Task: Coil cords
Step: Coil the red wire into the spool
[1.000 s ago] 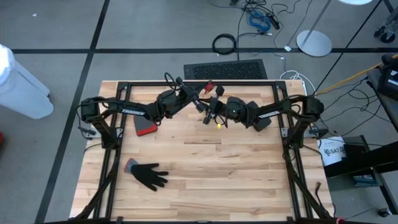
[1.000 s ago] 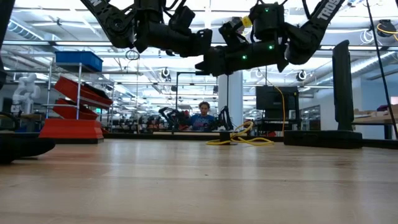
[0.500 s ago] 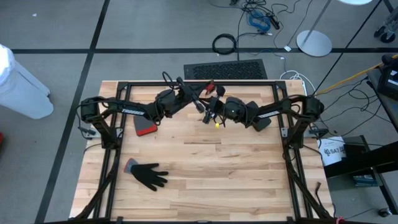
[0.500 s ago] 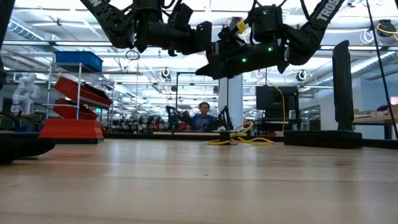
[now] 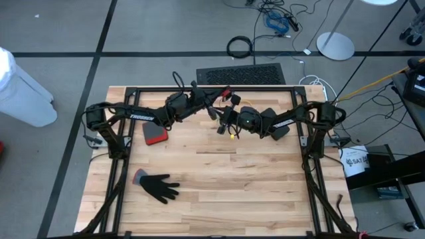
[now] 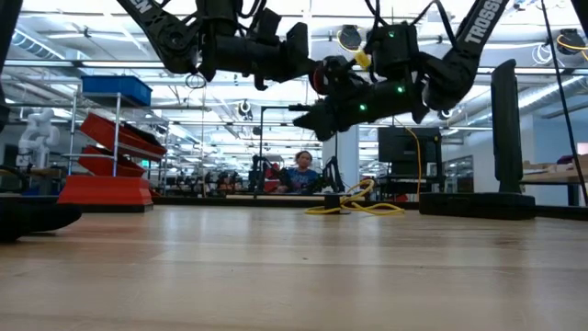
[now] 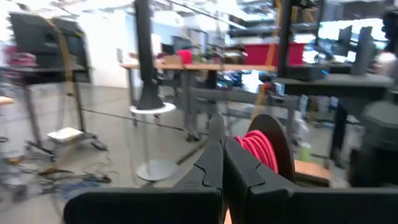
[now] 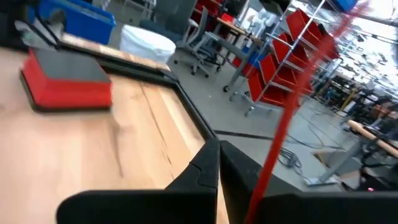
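Observation:
Both arms hover over the table's far middle, their grippers close together. My left gripper (image 5: 214, 108) (image 7: 222, 163) is shut on a reel of red cord. My right gripper (image 5: 224, 125) (image 8: 219, 163) is also shut but empty, a little lower and nearer (image 6: 297, 108). The yellow cord (image 6: 355, 204) lies in loose loops on the table below them; in the high view only part of it (image 5: 232, 135) shows beyond the right gripper. A thin red cord (image 8: 291, 106) runs slanting past my right fingers; whether it touches them I cannot tell.
A black glove (image 5: 159, 187) lies near the left front. A red and grey block (image 5: 155, 136) (image 8: 67, 82) sits at the left. On the floor beyond the table are a black mat (image 5: 240, 74) and a thick black cable ring (image 5: 240, 46). A red cable reel (image 7: 261, 148) is held at the left gripper's fingertips.
My right gripper has sunk a little toward the table, its fingers still shut. My left gripper has rolled about its own axis while staying in place. The yellow cord has not moved.

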{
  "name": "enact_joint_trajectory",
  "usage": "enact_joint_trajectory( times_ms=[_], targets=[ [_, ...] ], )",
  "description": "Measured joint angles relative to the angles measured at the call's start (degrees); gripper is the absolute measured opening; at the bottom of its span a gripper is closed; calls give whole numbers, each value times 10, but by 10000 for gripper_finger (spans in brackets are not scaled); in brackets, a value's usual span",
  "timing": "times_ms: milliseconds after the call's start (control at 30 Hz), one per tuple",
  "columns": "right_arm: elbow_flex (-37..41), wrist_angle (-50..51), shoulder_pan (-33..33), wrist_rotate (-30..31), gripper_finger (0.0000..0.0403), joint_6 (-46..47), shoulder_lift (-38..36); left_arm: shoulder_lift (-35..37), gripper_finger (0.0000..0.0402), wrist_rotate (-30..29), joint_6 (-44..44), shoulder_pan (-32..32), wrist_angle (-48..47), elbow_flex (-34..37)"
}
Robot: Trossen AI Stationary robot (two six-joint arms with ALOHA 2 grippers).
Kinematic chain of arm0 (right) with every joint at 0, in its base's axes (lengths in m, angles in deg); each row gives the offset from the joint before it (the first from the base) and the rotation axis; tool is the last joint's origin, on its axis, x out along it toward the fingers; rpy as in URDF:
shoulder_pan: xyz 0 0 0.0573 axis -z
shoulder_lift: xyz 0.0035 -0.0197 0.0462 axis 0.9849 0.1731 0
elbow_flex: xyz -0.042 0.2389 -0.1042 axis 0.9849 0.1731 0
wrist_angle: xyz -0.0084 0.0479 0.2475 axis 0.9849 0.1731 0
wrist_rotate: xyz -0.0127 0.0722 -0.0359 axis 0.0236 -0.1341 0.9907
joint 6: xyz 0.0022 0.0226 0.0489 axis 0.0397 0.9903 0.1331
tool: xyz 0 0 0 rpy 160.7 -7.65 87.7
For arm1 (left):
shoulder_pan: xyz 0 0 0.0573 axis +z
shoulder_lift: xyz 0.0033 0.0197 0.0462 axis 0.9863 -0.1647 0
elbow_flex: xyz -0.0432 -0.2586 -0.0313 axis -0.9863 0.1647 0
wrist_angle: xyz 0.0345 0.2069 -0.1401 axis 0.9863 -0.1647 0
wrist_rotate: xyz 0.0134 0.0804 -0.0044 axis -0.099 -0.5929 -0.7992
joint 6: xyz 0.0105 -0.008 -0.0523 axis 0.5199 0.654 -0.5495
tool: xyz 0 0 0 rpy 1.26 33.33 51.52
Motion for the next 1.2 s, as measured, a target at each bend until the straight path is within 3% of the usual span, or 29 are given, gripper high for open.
enact_joint_trajectory(
  times_ms=[233, 400, 700, 933, 1200],
  targets=[
    [72, -85, 19, 3, 0, -39, -1, 0, 0, 144, -58, 14, -39, 0],
    [119, -136, 29, 5, 0, -40, -1, 0, 0, 191, -77, 27, -63, 0],
    [155, -160, 25, 0, 0, -35, -1, 0, 0, 199, -73, 40, -74, 0],
    [156, -171, 23, -71, 0, -35, -1, 0, 0, 222, -71, 44, -84, 0],
    [156, -184, 18, -75, 0, -28, -2, 0, 0, 227, -67, 44, -87, 0]
  ],
)
